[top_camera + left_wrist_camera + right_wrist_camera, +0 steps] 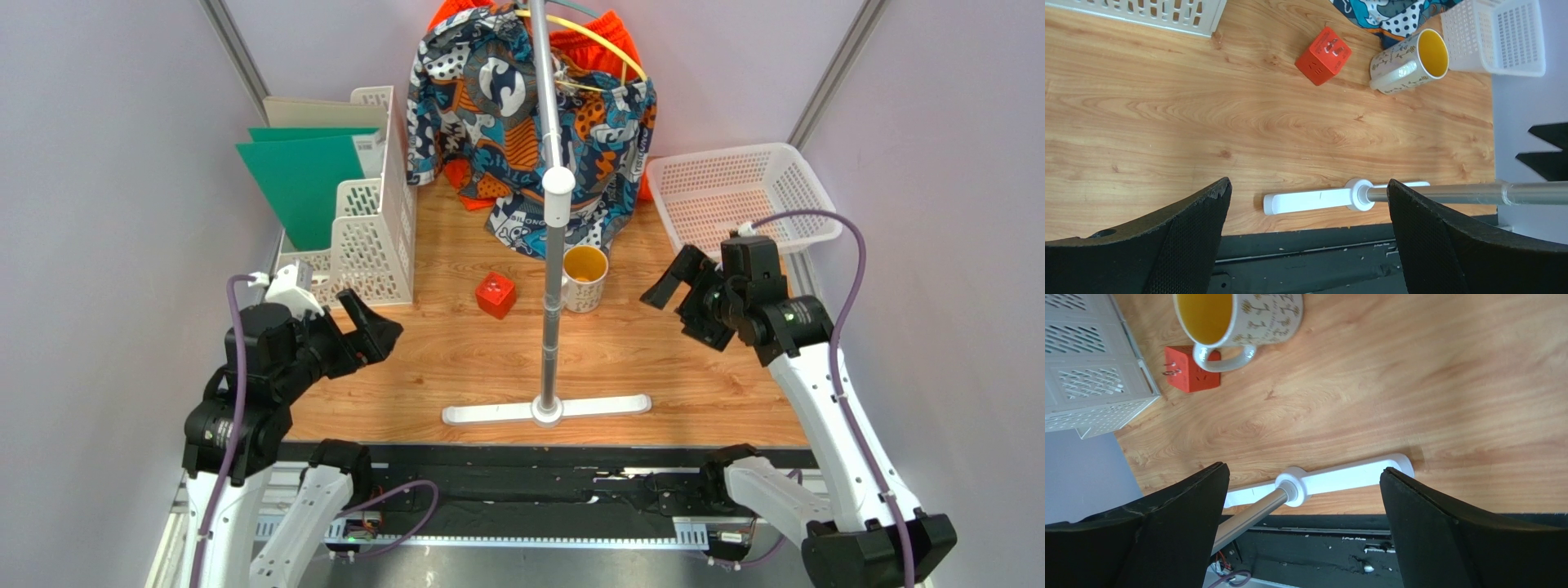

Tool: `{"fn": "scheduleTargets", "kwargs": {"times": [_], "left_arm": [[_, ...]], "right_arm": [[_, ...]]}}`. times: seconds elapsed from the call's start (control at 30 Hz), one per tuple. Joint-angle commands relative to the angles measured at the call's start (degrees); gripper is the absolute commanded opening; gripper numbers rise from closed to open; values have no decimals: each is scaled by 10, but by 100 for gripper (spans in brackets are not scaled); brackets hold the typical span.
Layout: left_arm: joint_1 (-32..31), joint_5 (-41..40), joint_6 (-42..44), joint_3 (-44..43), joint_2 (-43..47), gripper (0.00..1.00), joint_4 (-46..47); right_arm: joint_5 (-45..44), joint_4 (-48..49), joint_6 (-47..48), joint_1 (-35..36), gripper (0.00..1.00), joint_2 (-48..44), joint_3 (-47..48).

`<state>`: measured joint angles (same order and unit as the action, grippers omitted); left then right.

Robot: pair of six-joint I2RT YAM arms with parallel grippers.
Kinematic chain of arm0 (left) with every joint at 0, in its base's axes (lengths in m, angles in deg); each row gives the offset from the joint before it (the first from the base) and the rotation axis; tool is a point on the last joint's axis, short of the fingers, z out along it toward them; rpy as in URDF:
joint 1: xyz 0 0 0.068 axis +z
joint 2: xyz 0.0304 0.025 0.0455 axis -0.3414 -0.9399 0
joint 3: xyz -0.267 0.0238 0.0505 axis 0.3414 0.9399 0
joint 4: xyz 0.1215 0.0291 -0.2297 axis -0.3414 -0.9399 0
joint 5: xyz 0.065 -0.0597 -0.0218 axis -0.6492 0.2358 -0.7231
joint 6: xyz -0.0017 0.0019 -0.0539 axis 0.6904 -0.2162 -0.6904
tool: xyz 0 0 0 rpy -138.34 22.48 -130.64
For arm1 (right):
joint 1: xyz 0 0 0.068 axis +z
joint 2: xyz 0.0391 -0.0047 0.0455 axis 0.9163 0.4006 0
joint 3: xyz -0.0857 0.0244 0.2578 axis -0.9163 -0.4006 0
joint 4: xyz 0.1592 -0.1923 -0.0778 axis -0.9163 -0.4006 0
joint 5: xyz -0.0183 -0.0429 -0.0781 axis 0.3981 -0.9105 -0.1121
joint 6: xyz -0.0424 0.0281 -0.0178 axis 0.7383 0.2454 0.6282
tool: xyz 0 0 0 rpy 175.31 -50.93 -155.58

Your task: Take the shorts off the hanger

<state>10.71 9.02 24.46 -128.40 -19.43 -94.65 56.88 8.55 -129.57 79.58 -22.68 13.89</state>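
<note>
Two limp cloth garments hang above the far edge of the wooden desk (711, 380): plain orange shorts (456, 15), blue-print shorts (528, 135). Likely light, floppy; I'd pinch waistbands. Left pincer (374, 325), right pincer (672, 300): wide open, empty.

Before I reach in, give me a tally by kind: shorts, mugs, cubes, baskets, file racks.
Shorts: 2, the printed pair and the orange pair
Mug: 1
Cube: 1
Basket: 1
File rack: 1
Total: 6
</note>
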Motion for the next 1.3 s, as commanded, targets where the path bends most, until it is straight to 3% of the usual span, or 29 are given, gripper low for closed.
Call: {"fn": "scheduleTargets", "kwargs": {"times": [0.0,0.07,0.27,0.5,0.6,0.77,0.97,1.27], "left_arm": [[3,23,58,-47,-33,99,-2],[3,22,65,-58,-38,99,-1],[3,124,95,-81,-72,98,48],[3,177,126,-119,-122,95,74],[3,186,128,-121,-123,95,93],[3,181,155,-148,-134,95,86],[-8,165,188,-175,-144,97,76],[-40,125,230,-199,-162,98,58]], "right_arm": [[-2,52,74,-1,100,48,82],[-5,71,94,-1,100,90,111],[-30,175,150,-3,100,237,284],[-50,189,172,-24,98,410,545],[-43,224,192,-31,96,459,602],[-45,293,244,-42,98,503,630],[58,381,309,-50,97,515,625],[147,432,357,-51,84,543,626]]}}
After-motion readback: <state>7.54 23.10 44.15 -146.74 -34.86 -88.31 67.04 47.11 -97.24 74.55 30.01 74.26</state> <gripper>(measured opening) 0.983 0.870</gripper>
